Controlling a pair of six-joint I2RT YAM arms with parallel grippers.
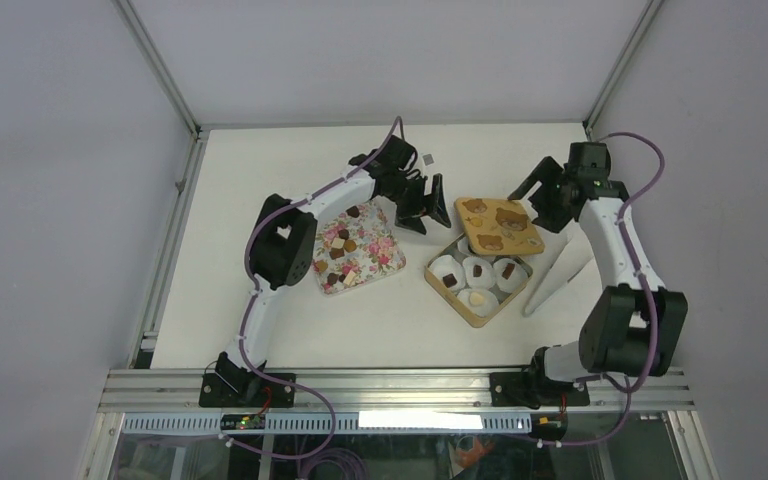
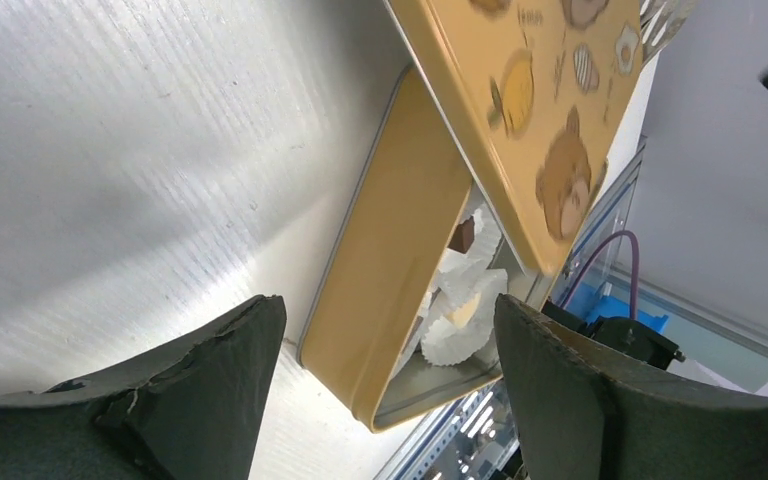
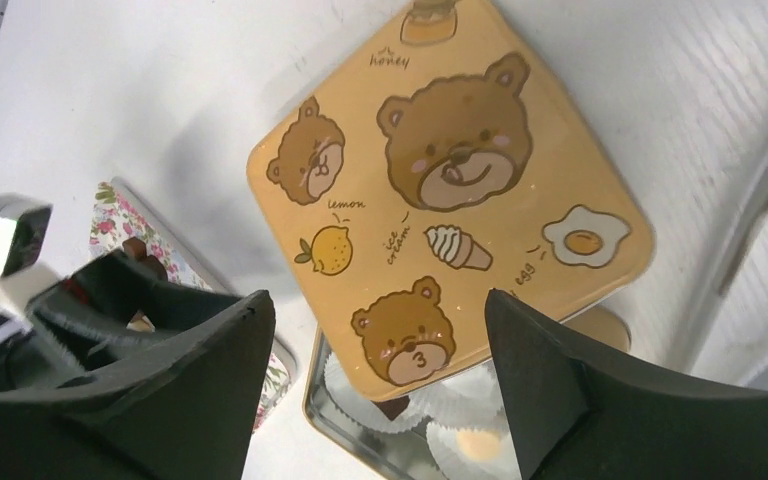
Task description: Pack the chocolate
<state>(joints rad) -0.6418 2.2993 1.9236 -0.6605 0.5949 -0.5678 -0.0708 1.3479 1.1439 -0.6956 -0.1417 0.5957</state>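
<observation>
Chocolate (image 1: 343, 236) is lying on the flowered tray (image 1: 390, 260) behind our left pincer (image 1: 423, 205), which is gaping wide and empty. We are judging it should narrow first, then descend upright onto one piece. Our right pincer (image 1: 538, 203), wide too, is hovering over the lid (image 1: 498, 225).

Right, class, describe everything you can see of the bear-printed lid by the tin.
The lid is a tan-yellow square with rounded corners, seemingly thin metal. Its top, facing up, carries cartoon bear faces, a lemon, an ice cream, a fried egg and a honey pot. It lies over the far edge of the open tin, partly covering it.
</observation>
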